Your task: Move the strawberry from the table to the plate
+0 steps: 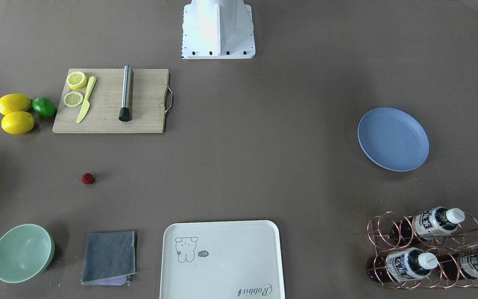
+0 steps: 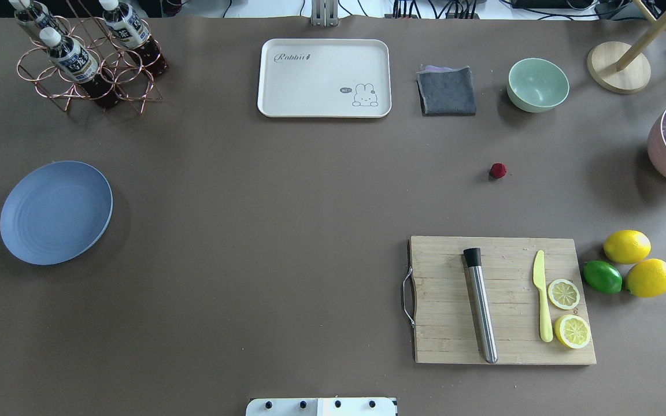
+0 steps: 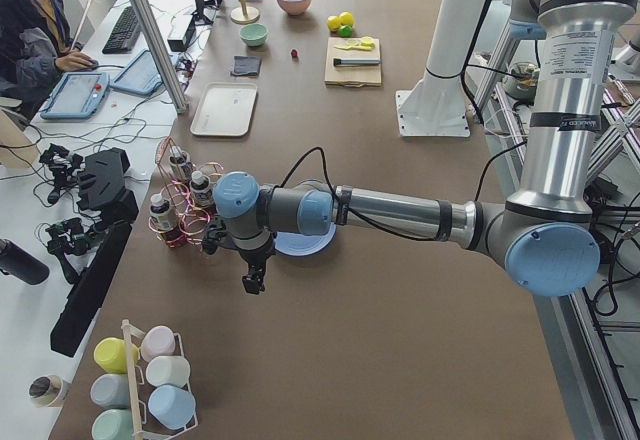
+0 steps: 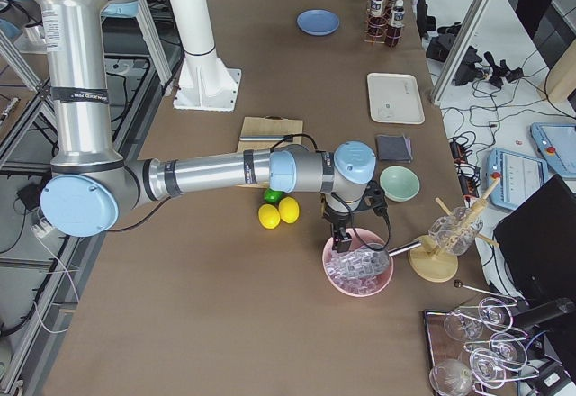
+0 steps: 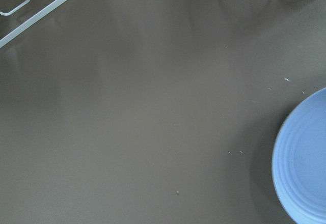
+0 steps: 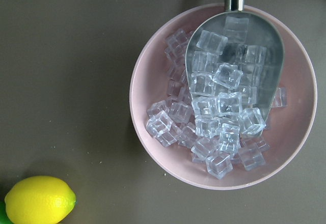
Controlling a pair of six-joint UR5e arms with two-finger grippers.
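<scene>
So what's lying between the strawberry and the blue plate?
Nothing: in the overhead view only bare table runs from the strawberry to the plate; the cutting board and tray sit off that line.

Strawberry point(image 1: 88, 178): tiny, dark red, roundish, bumpy skin. It sits free on the bare bench point(image 1: 264, 158), at lower left of the front-facing view and upper right of centre in the overhead view, with a small shadow at its side.

Plate point(image 1: 393, 139): round, shallow, blue-lavender, faint concentric rings. It lies right way up, flat on the bench, whole inner surface showing. It's right of centre in the front-facing view and far left at mid-height in the overhead. The left wrist view catches only its rim arc, at lower right.

Strawberry not on the plate; the two are well apart, on opposite halves of the bench.

Bench: wide, flat, matte grey-brown, with a few pale specks near the plate.
</scene>
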